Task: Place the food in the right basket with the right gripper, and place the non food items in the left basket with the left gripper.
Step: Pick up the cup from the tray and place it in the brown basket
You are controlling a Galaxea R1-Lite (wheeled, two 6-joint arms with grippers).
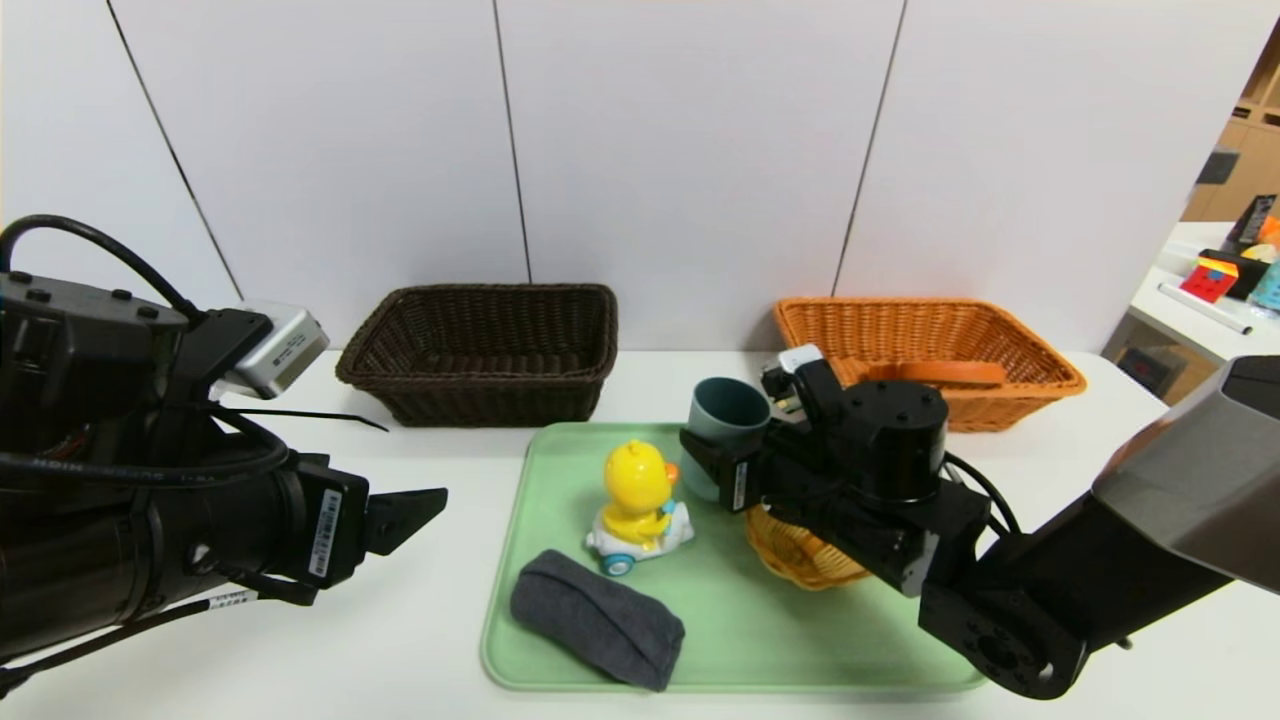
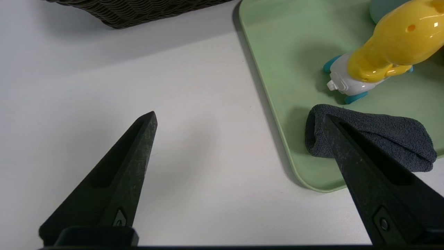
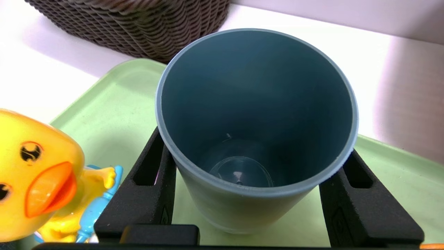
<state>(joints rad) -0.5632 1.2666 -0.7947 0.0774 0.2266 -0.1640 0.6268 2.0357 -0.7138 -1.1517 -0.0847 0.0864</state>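
left hand (image 2: 239, 118) hovers over bare desk (image 1: 400, 660) at the tray's 9 o'clock, jaws wide, holding nothing; looks parked clear of the other arm's reach
left basket (image 1: 480, 300), dark brown, sits at the tray's 11 o'clock, nothing visible in it
green tray (image 1: 800, 640) carries the unsorted items: grey folded towel lying flat at 7 o'clock, duck toy (image 1: 637, 500) upright just left of centre, blue-grey cup (image 1: 725, 410) upright at 12 o'clock, small yellow wicker bowl (image 1: 790, 555) under the right arm at about 3 o'clock
right hand (image 3: 255, 149) comes in near level from the cup's 4 o'clock, one finger on each side of the wall below the rim, both touching it: a side grip that suits an upright cup. Cup base is on the tray, not lifted
mismatch: cup is non-food, so it belongs to the left hand and the left basket
right basket (image 1: 1040, 360), orange-tan, at the tray's 1 o'clock; bread slice (image 1: 935, 373) lies inside, so I judge the food half done
risk: duck stands just beside the cup, a swing could knock it
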